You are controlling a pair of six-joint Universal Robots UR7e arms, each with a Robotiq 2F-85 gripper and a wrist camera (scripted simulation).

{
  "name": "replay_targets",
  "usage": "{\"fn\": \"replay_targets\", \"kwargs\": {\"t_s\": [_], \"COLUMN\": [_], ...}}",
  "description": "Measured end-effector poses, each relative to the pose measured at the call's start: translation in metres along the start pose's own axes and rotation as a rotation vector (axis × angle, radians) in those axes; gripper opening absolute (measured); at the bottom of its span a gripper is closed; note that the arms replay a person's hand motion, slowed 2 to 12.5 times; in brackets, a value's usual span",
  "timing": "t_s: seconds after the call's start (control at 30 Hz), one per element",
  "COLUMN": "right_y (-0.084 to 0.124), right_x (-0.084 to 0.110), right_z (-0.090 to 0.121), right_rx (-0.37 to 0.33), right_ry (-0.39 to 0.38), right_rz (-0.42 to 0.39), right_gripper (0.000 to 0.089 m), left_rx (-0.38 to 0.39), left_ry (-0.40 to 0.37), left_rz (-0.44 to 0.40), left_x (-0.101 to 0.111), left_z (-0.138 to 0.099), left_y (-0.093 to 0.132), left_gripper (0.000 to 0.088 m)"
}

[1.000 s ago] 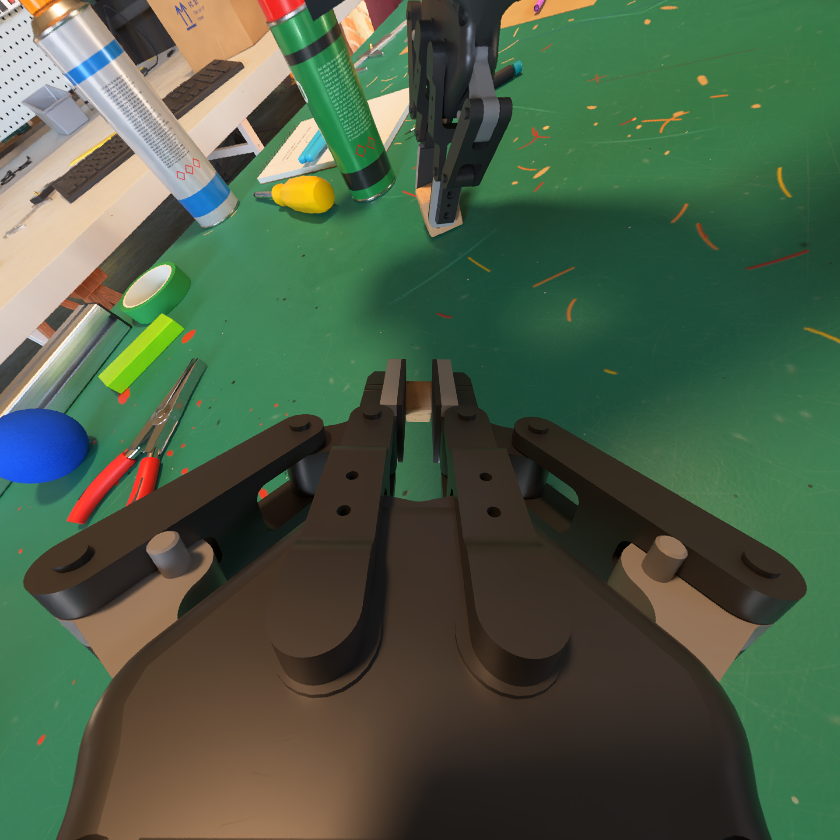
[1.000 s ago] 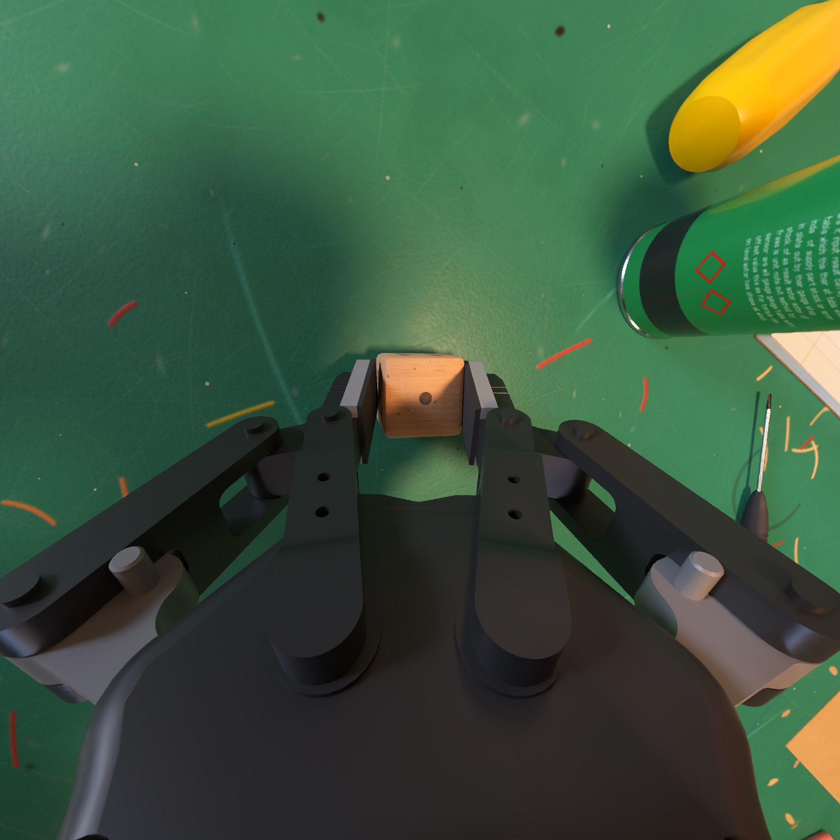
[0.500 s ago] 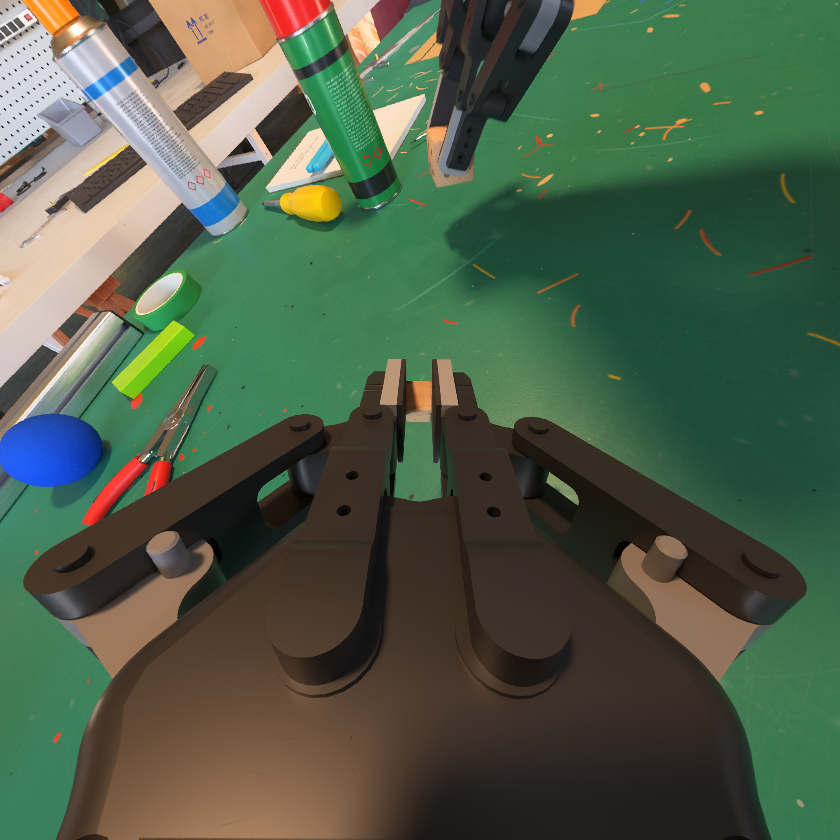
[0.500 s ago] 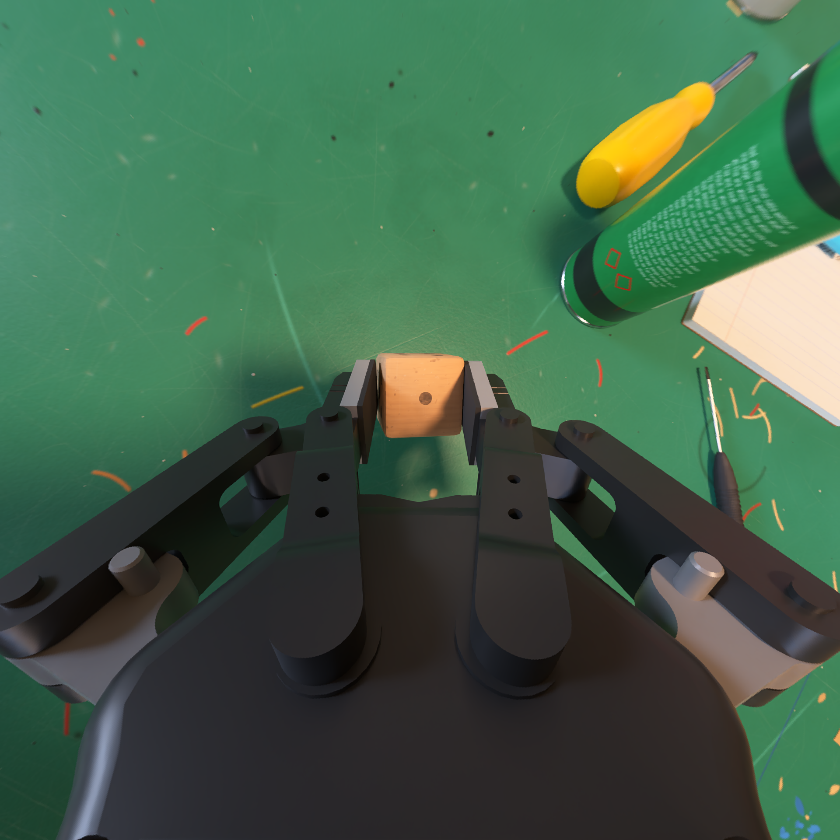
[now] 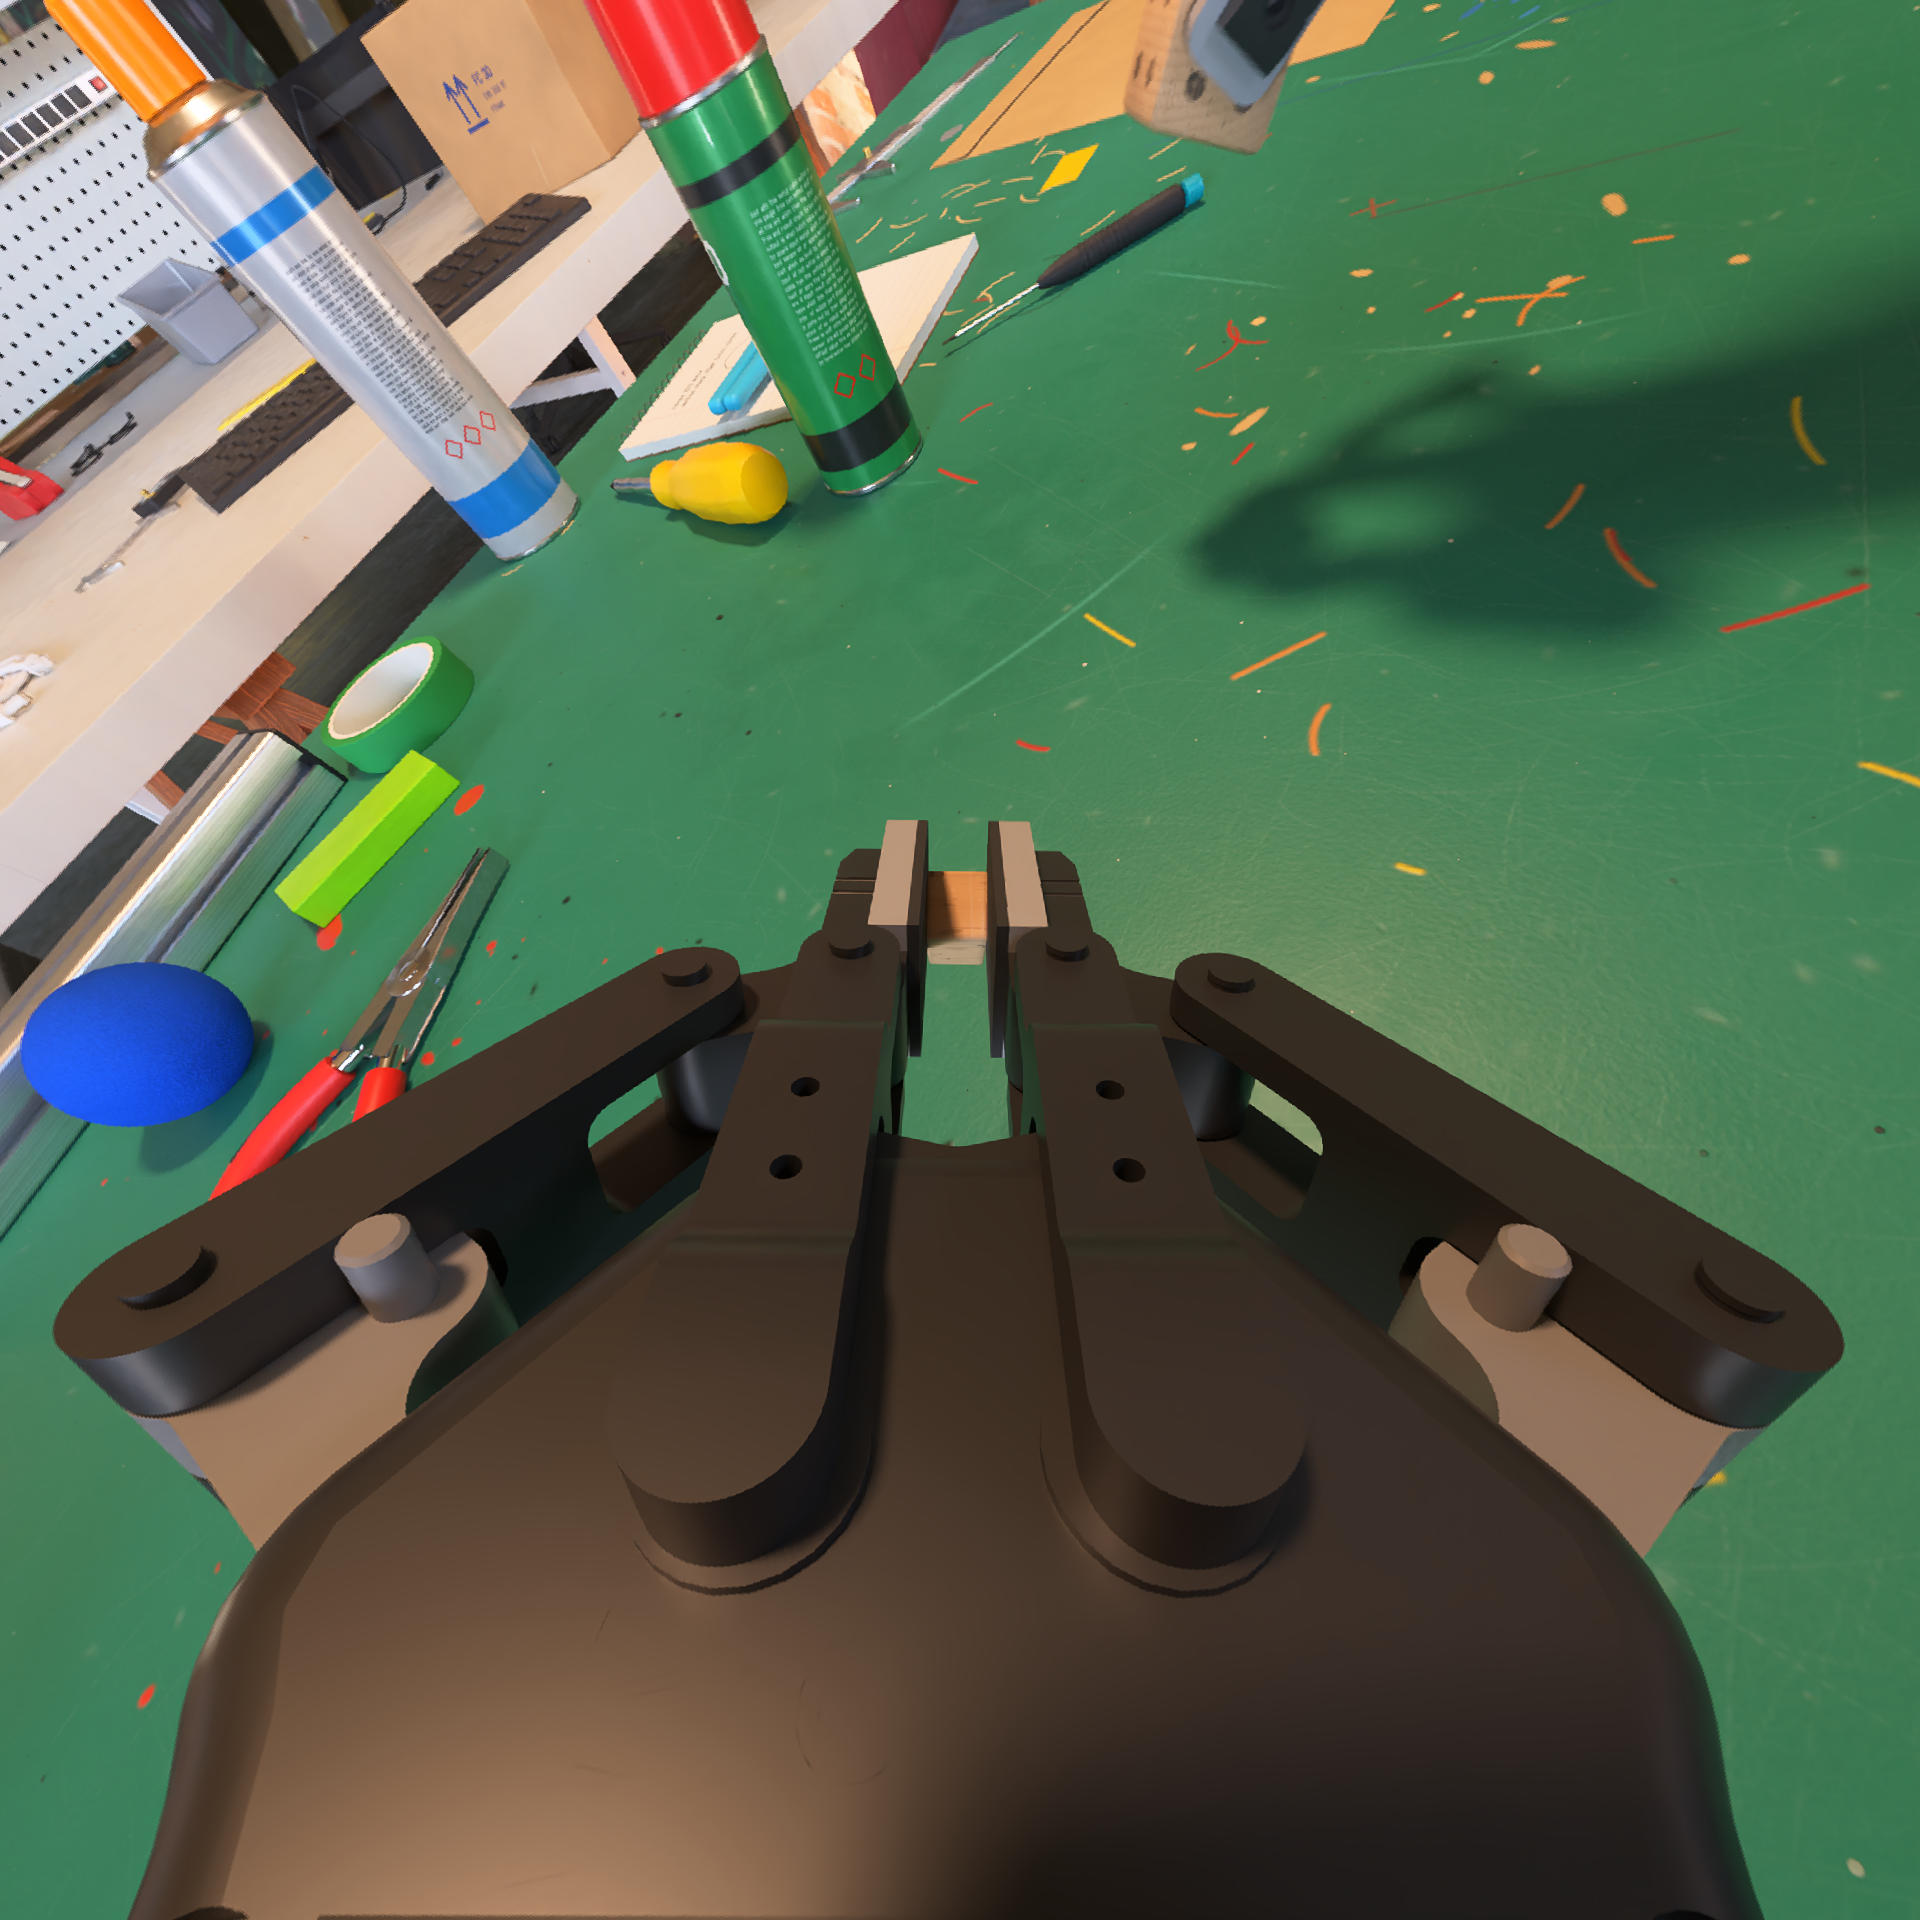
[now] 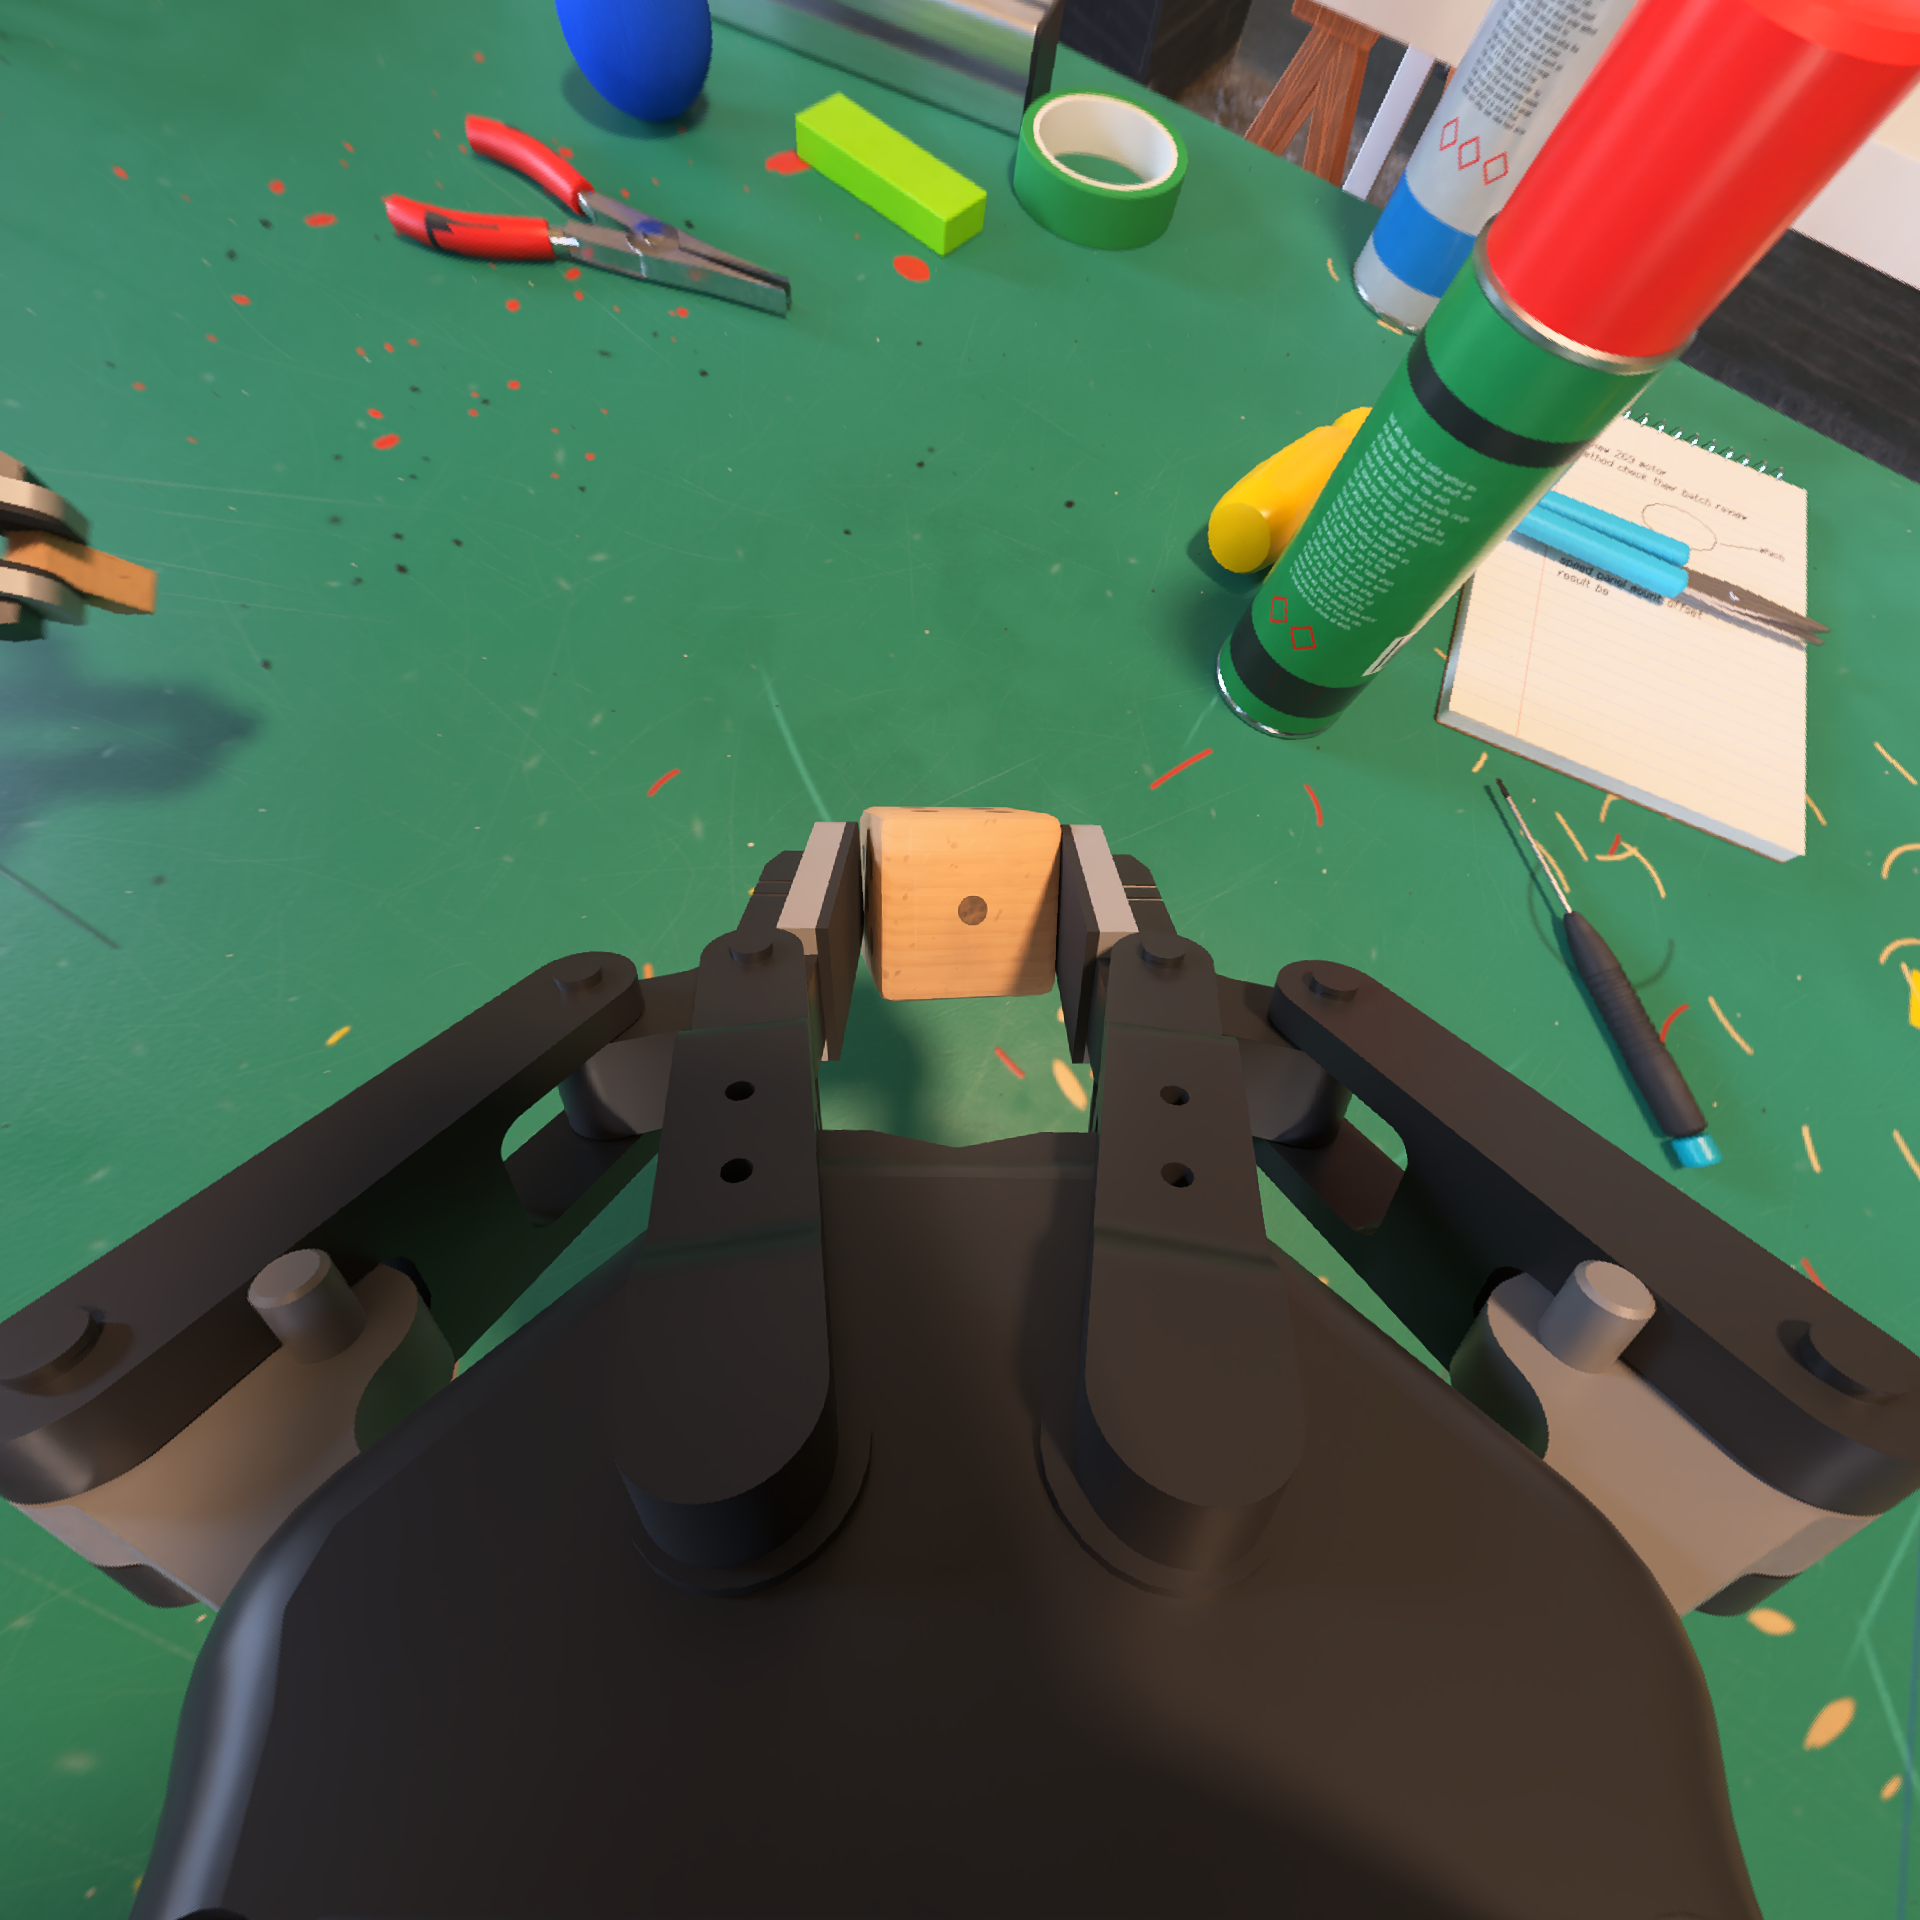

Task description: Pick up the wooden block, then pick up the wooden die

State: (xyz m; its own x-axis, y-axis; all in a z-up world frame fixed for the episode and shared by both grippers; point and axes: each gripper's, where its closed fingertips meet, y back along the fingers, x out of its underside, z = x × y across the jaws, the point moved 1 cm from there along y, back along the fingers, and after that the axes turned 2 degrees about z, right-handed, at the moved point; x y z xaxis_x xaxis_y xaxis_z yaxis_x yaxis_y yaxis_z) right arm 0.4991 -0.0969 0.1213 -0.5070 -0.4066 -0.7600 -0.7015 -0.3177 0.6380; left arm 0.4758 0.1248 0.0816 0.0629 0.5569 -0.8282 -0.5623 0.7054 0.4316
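My left gripper [image 5: 956,878] is shut on a thin wooden block [image 5: 956,906] and holds it above the green mat. The block also shows at the left edge of the right wrist view [image 6: 99,580], sticking out from the left gripper's fingers [image 6: 31,509]. My right gripper [image 6: 961,883] is shut on a wooden die [image 6: 961,902], held well above the mat. The die shows at the top of the left wrist view [image 5: 1184,88], high in the air with a fingertip [image 5: 1242,47] of the right gripper on it.
A green spray can with a red cap [image 6: 1455,478], a silver and blue can [image 5: 353,312], a yellow-handled screwdriver [image 5: 722,483], a notepad [image 6: 1652,665], a thin black screwdriver [image 6: 1621,1008], green tape [image 6: 1099,166], a lime bar [image 6: 888,171], red pliers [image 6: 582,229], a blue ball [image 5: 135,1044].
My right gripper has lifted the die far up off the mat; its view now takes in much more of the table. My left gripper has also risen a little with the block.
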Motion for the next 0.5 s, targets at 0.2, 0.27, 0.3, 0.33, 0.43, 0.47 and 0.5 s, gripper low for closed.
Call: {"fn": "replay_targets", "kwargs": {"t_s": [0.2, 0.27, 0.3, 0.33, 0.43, 0.47, 0.5], "right_y": [0.026, 0.032, 0.035, 0.038, 0.044, 0.046, 0.048], "right_x": [0.014, 0.019, 0.022, 0.025, 0.034, 0.037, 0.04], "right_z": [0.014, 0.018, 0.021, 0.023, 0.03, 0.033, 0.035], "right_rx": [-0.008, -0.011, -0.012, -0.013, -0.016, -0.017, -0.018], "right_ry": [-0.072, -0.101, -0.115, -0.129, -0.168, -0.182, -0.195], "right_rz": [-0.086, -0.11, -0.122, -0.132, -0.158, -0.165, -0.172], "right_gripper": [0.0331, 0.0331, 0.0331, 0.0331, 0.0331, 0.0331, 0.0331], "left_rx": [0.003, 0.005, 0.005, 0.004, 0.003, 0.004, 0.007], "left_ry": [-0.01, -0.013, -0.015, -0.017, -0.023, -0.024, -0.025], "left_rz": [-0.002, -0.003, -0.004, -0.005, -0.008, -0.009, -0.009], "left_x": [-0.001, -0.002, -0.002, -0.002, -0.003, -0.003, -0.003], "left_z": [-0.003, -0.004, -0.004, -0.004, -0.005, -0.005, -0.006], "left_y": [-0.001, -0.002, -0.002, -0.002, -0.002, -0.002, -0.002], "left_gripper": [0.01, 0.01, 0.01, 0.01, 0.01, 0.01, 0.01]}}
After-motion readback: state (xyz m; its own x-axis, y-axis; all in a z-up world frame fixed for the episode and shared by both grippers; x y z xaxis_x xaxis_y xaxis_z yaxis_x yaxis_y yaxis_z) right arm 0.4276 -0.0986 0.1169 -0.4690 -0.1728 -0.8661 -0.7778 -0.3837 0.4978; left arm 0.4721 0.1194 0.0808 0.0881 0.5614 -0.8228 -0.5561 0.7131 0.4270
